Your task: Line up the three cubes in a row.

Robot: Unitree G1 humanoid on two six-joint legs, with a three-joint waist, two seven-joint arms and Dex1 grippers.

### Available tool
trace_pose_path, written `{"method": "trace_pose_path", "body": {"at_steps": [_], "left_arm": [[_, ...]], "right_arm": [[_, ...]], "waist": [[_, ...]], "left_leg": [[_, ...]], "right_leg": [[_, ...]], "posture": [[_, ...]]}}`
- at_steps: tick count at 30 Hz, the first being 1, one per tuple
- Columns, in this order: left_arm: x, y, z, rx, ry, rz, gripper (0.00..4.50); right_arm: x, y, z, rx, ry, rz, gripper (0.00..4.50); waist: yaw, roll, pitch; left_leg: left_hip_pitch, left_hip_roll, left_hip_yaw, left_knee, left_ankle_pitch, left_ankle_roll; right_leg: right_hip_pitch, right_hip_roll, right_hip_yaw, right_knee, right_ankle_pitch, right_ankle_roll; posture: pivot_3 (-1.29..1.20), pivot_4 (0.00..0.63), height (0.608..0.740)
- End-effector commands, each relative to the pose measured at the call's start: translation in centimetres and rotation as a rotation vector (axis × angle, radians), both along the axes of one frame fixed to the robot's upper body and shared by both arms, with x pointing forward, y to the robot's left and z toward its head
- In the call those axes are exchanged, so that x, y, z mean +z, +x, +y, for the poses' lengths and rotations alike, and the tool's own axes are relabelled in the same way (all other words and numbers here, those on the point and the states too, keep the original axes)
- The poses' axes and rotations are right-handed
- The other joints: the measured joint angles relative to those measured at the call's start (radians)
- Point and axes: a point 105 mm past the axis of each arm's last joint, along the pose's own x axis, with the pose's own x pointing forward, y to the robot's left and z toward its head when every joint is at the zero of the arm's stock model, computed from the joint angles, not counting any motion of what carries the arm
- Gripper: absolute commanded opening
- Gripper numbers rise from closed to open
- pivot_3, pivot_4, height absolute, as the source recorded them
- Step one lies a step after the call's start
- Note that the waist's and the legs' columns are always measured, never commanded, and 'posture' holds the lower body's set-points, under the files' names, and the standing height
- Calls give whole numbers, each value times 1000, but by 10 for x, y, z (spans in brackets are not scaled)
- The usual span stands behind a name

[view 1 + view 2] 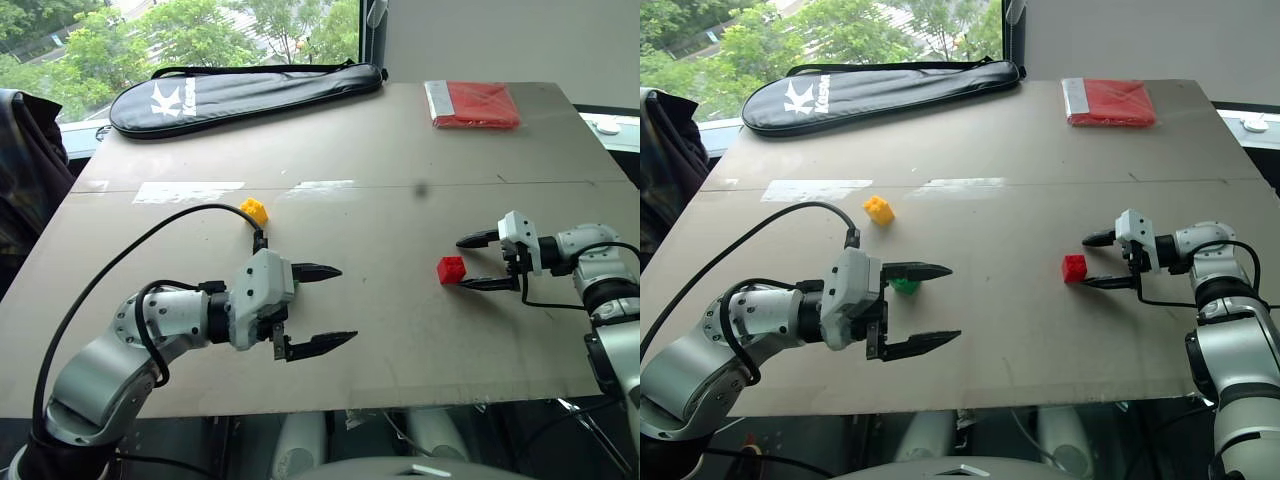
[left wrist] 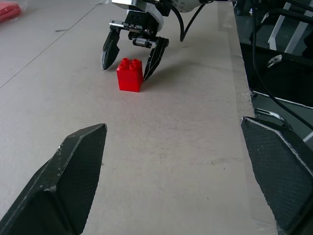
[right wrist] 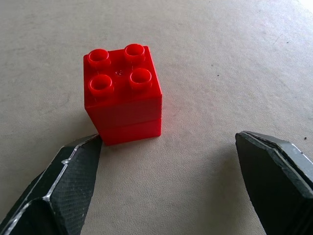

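The red cube (image 1: 451, 270) stands on the table at the right, just at the tips of my open right gripper (image 1: 461, 263), close beside one fingertip (image 3: 83, 156). The yellow cube (image 1: 254, 210) sits left of centre, farther back. In the right eye view the green cube (image 1: 905, 286) peeks out just behind the upper finger of my left gripper (image 1: 954, 302). That gripper hovers open near the front, pointing right, with nothing between its fingers. The left wrist view looks across bare board to the red cube (image 2: 129, 74) and the right gripper (image 2: 124, 72).
A black racket bag (image 1: 240, 92) lies along the table's back left edge. A flat red packet (image 1: 475, 104) rests at the back right. The grey table (image 1: 400, 360) ends at a front edge just below both grippers. Dark cloth (image 1: 25, 160) hangs at the far left.
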Motion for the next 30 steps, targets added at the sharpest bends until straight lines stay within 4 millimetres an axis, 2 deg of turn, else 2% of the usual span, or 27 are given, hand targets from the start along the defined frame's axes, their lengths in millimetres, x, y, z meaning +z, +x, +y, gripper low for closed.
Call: {"method": "trace_pose_path", "body": {"at_steps": [1,4,11,15,19,24,30], "left_arm": [[4,-2,3,20,-7,-24,4500],[-2,-2,10,111,-17,-43,4500],[-23,14,37,497,-79,-96,4500],[-43,21,54,773,-81,-143,4500],[-57,26,61,914,-71,-163,4500],[-74,41,61,949,-37,-158,4500],[-92,58,56,893,-19,-94,4500]], "right_arm": [[14,0,2,48,20,-41,4474],[23,0,0,30,82,-70,4474],[53,-6,-13,-16,243,-167,4474],[62,-25,-17,-14,330,-177,4474],[59,-48,-10,16,368,-147,4474],[55,-73,-2,20,400,-119,4474],[57,-85,-3,32,400,-125,4474]], "waist": [[-1,0,0],[-5,1,0],[3,1,0],[6,1,0],[8,1,0],[5,1,0],[3,1,-1]], "left_leg": [[0,0,0,0,0,0],[0,0,0,0,0,0],[0,0,0,0,0,0],[0,-1,0,0,0,0],[0,-1,-1,0,0,0],[2,-1,0,0,0,0],[2,-1,0,1,0,0]], "right_leg": [[0,0,0,0,0,0],[0,0,0,0,0,0],[0,-1,0,0,0,0],[1,-2,0,-1,0,0],[1,-3,-1,0,0,0],[2,-2,-1,1,-2,4],[2,-1,-1,1,-2,4]], "posture": [[0,150,708],[0,150,708],[0,150,708],[0,150,708],[0,150,708],[0,150,708],[0,150,708]]}}
